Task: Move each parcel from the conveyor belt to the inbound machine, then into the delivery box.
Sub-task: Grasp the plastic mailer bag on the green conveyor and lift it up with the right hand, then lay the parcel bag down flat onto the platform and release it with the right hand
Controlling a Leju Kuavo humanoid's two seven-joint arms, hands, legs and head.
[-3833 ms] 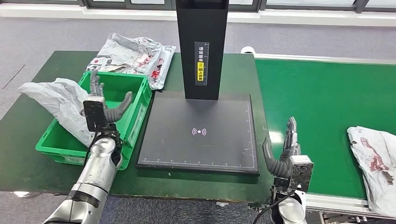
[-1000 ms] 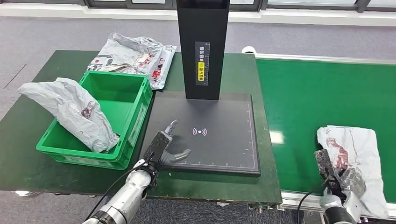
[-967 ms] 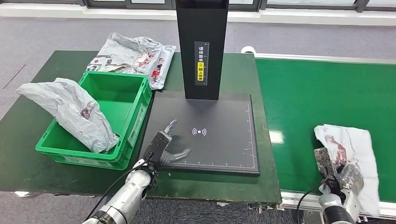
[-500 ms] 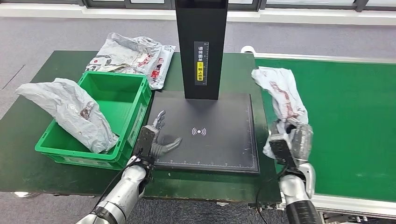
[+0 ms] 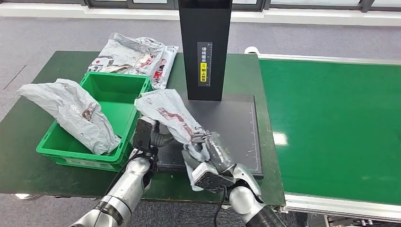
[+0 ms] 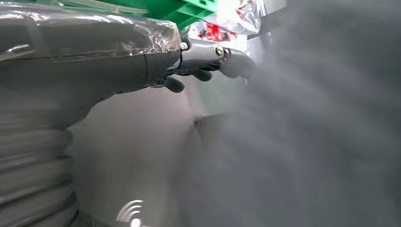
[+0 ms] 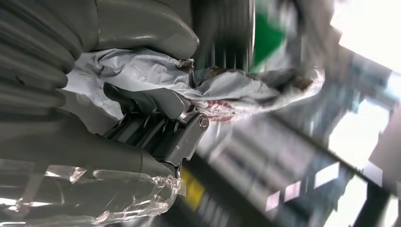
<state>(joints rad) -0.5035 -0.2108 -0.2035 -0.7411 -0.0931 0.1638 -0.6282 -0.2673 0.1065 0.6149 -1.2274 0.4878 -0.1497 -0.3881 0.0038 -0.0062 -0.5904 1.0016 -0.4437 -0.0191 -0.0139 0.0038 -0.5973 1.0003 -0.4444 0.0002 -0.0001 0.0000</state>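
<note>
Over the scanner pad: parcel (image 5: 169,113), a crumpled grey bag with red print, held up above the pad's near-left part, its far end reaching toward the bin.
Right hand (image 5: 213,153): fingers closed around the parcel's near end; the right wrist view shows thumb and fingers (image 7: 156,106) clamped on the grey film (image 7: 142,71).
Left hand (image 5: 150,135): at the pad's left edge, just beside the parcel; whether it touches or holds the bag cannot be told. In the left wrist view its fingers (image 6: 208,54) are extended, the rest blurred.
Pad (image 5: 236,127): black, flat, with a black column (image 5: 204,47) at its far side.
Bin (image 5: 120,94): green, left of the pad, a grey bag (image 5: 71,111) draped over its left wall.
Far left of table (image 5: 28,156): another bag (image 5: 135,56) behind the bin.
Belt (image 5: 331,123): green, to the right.
</note>
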